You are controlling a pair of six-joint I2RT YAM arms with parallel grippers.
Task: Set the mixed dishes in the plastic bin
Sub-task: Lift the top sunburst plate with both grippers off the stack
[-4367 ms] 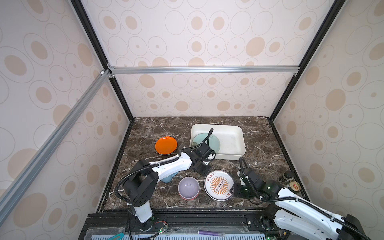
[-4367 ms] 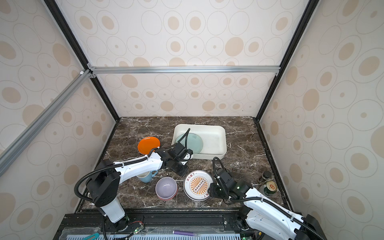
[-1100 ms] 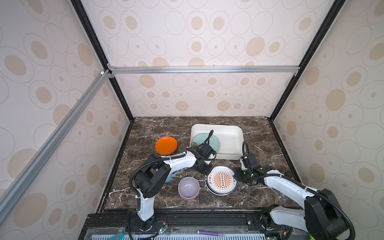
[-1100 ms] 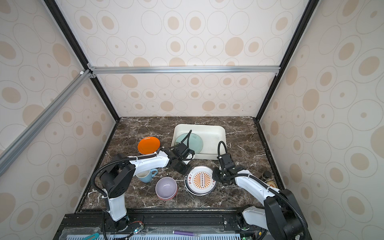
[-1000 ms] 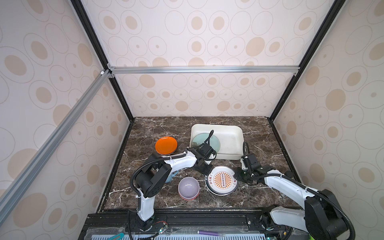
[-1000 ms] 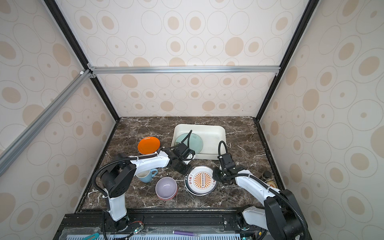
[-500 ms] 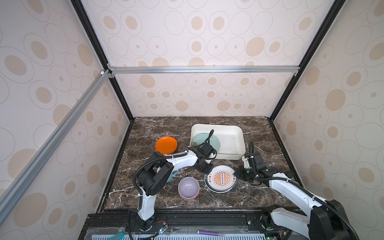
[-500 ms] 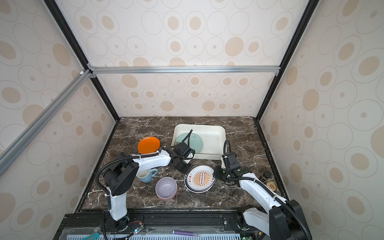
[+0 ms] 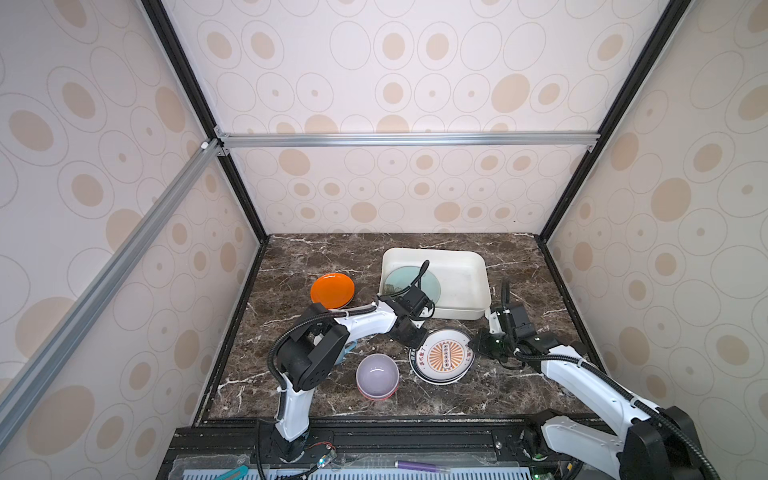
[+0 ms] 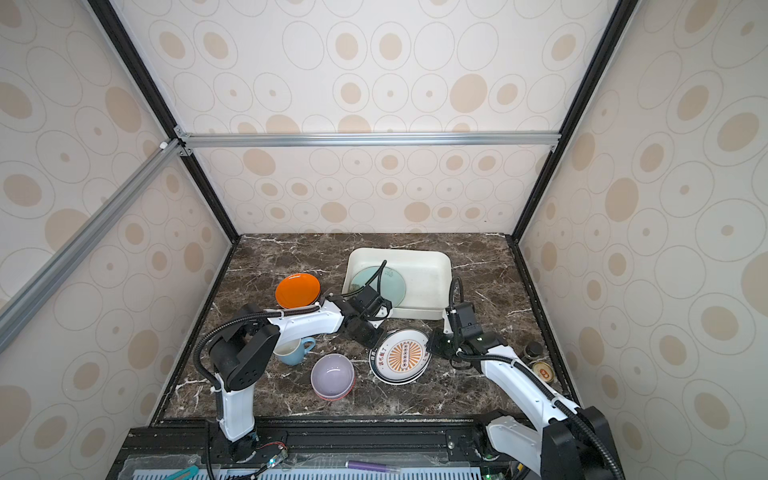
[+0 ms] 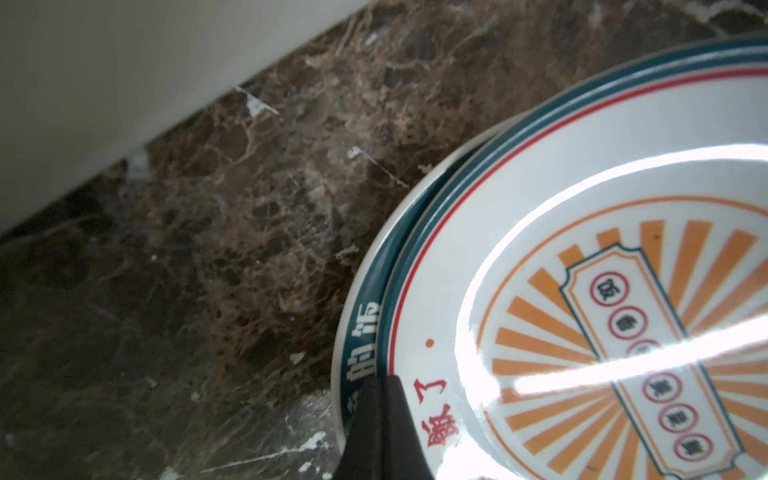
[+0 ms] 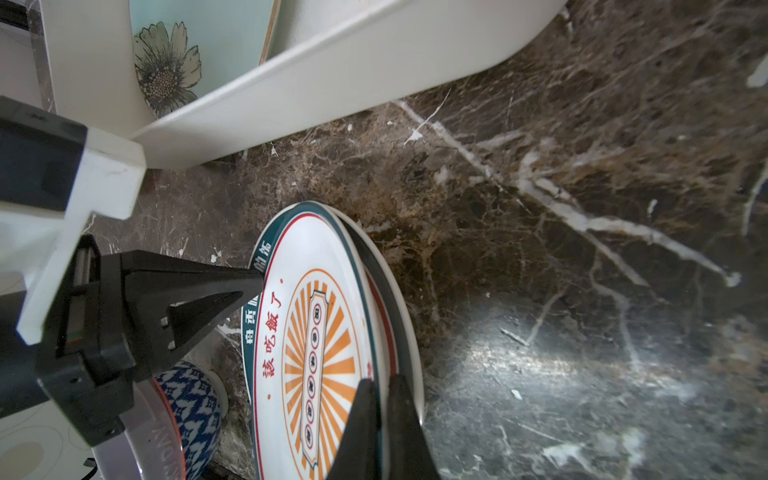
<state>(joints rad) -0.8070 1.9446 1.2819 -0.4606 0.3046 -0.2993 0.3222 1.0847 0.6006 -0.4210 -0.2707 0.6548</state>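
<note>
The right pincer (image 12: 381,380) was pinched on the rim of the sunburst plate (image 9: 444,356), with the plate's edge running between its two dark fingers. Its arm lay low over the bench (image 9: 316,253), the white forearm reaching forward and inward from the base and the wrist bent down at the plate's right edge. Straight across the plate from it, the left pincer (image 12: 253,282) had its fingers pressed together, the tips touching the plate's opposite rim. Whether they gripped anything could not be told. The left arm was folded at the elbow close to its base, and its forearm stretched nearly level across the bench to the plate, with the wrist angled downward. The sunburst plate sat between the two pincers, offset on a stack of other plates, and a teal-banded plate (image 11: 359,332) showed under its edge. Just beyond both pincers, away from the arm bases, stood the plastic bin (image 9: 463,282) with the mint plate (image 9: 430,286) lying inside it. Back towards the left arm's base from its pincer, the lilac bowl (image 9: 377,374) sat nested in a patterned bowl (image 12: 189,399), and the blue mug (image 10: 293,353) stood under that forearm. The orange plate (image 9: 332,290) lay well apart, beyond the left forearm.
</note>
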